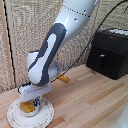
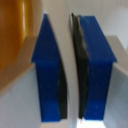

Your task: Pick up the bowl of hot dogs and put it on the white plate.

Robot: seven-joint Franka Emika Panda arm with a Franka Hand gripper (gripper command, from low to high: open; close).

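Note:
The white plate lies on the wooden table at the exterior view's lower left. The hot dog bowl rests on it or just above it, and I cannot tell which. Orange-yellow hot dogs show inside the bowl. The gripper comes down from above at the bowl's edge on the exterior view's right. In the wrist view the gripper has its blue fingers almost together, with a thin pale strip that looks like the bowl's rim pinched between the dark pads. A blurred hot dog fills the corner beside them.
A black box stands at the back on the exterior view's right, with a cable running up past it from the arm. An orange piece lies on the table behind the arm. A woven screen closes off the back.

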